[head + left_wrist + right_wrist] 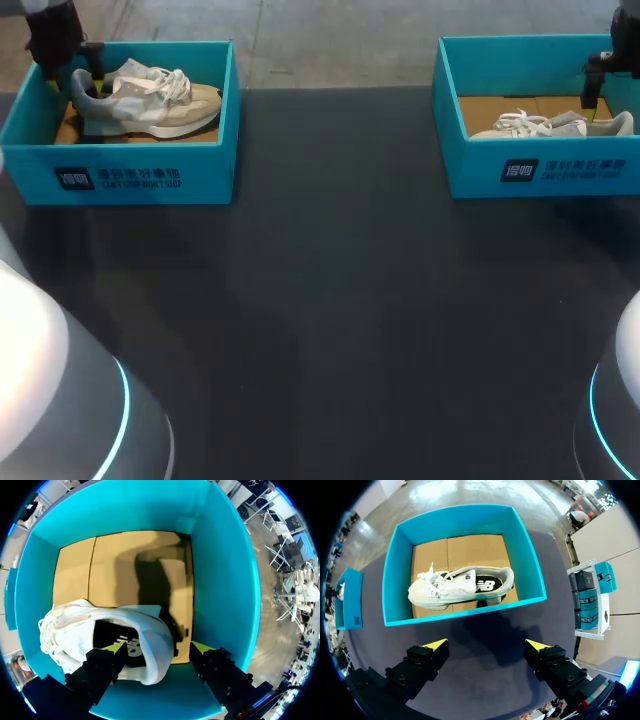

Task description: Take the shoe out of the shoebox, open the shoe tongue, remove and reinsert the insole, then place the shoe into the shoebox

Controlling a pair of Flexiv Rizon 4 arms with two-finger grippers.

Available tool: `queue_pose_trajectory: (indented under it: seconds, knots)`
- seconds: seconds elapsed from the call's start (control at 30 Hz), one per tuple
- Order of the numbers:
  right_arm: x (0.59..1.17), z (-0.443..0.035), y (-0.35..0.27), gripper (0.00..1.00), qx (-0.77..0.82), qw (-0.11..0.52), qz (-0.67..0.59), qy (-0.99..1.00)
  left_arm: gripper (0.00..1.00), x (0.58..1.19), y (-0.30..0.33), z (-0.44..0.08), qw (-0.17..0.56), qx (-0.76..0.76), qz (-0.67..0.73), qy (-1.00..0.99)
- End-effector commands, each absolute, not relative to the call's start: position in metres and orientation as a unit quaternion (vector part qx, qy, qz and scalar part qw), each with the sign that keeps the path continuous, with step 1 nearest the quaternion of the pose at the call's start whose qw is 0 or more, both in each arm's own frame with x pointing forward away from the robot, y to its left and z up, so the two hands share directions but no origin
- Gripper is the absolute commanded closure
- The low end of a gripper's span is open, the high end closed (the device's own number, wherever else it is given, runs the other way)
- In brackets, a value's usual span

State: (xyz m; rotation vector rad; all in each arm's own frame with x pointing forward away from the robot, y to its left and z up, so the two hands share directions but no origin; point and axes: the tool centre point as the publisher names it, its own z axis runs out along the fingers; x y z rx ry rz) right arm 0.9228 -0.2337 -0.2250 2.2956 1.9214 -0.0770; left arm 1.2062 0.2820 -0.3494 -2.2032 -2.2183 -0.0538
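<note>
The left pincer (159, 647) hangs inside the open teal cardboard shoebox (230, 580) with its yellow-tipped fingers spread apart. One tip is over the dark opening of the white-and-beige lace-up sneaker (75, 630) and the other stands clear outside the heel, so the heel collar lies between them, not gripped. The sneaker's laced front stretches off to one side of this pincer. The right pincer (487, 644) is spread wide and holds nothing, above the dark table (485, 625). Ahead of it a second teal shoebox (395, 580) holds a second pale sneaker (460, 587) standing upright, well apart from the fingers.
</note>
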Motion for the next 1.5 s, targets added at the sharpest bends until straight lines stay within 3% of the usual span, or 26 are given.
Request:
queue_pose_trajectory:
  seconds: [0.03, 1.5]
  knots:
    - [0.922, -0.225, -0.234, 0.0, 0.765, 0.074, -0.025, 0.64, 0.2, 1.217, 0.283, -0.356, 0.026, -0.706, -0.001, -0.708]
    - [0.922, -0.225, -0.234, 0.0, 0.765, 0.074, -0.025, 0.64, 0.26, 1.211, 0.287, -0.386, 0.031, -0.695, 0.026, -0.718]
